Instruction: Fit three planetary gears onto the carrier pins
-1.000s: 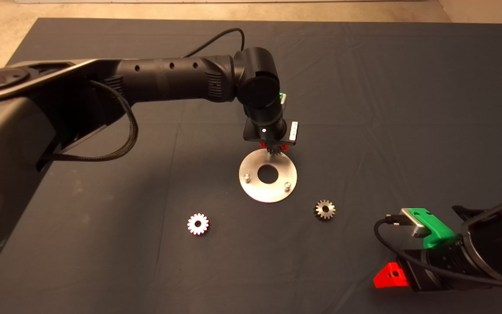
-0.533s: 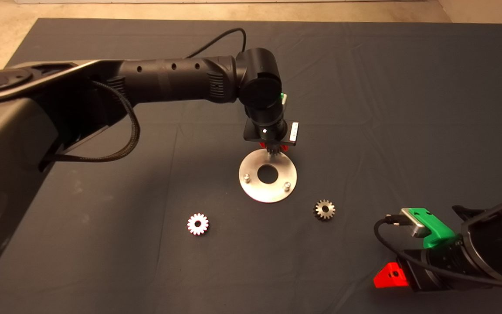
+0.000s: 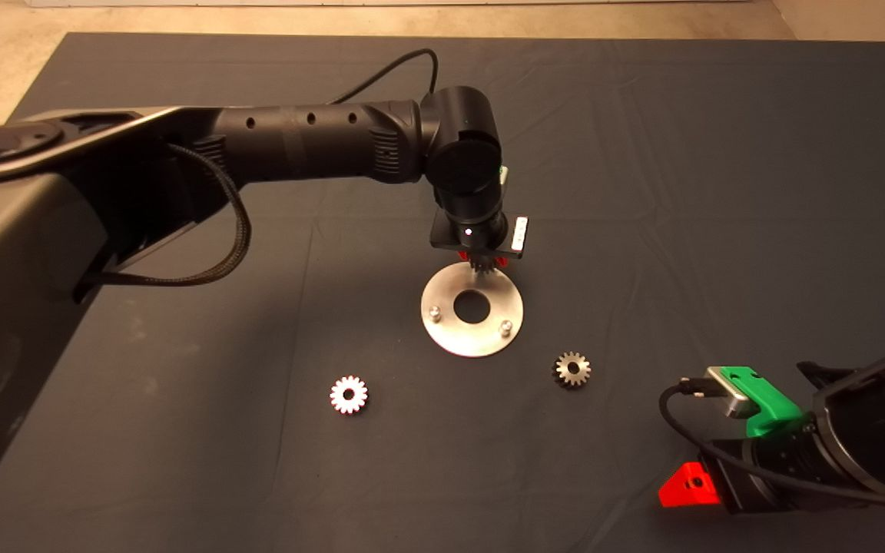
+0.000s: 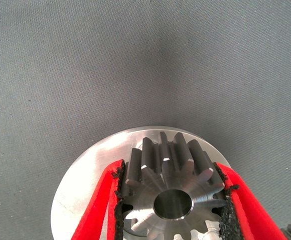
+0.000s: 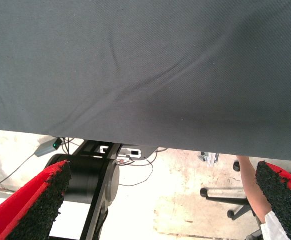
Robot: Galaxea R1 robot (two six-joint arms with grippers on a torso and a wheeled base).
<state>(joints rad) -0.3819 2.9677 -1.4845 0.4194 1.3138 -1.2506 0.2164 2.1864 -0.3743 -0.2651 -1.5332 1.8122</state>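
My left gripper [image 3: 481, 263] hangs over the far edge of the silver disc [image 3: 442, 338], shut on one planetary gear [image 4: 173, 195]. In the left wrist view the gear sits upright between the black pads [image 4: 226, 212], just above the disc [image 4: 85, 200]. Two carrier pins [image 3: 435, 312] [image 3: 505, 327] stand bare on the disc's near half. The gripper hides whatever stands at the far edge. Two more planetary gears lie flat on the mat, one to the near left [image 3: 349, 395] and one to the near right [image 3: 571, 369]. My right gripper [image 3: 688, 485] is parked at the lower right, open and holding nothing [image 5: 158, 205].
The dark mat [image 3: 719, 192] covers the table, and bare floor shows past its far edge. The left arm [image 3: 296, 142] stretches across the mat's left half. Beyond the mat's edge, the right wrist view shows the robot base [image 5: 93, 182], cables, a chair base and a person's arm [image 5: 250, 187].
The left arm has shifted slightly to the right. Its gripper stays over the disc's far edge with the gear in it. The right arm and the loose gears have not moved.
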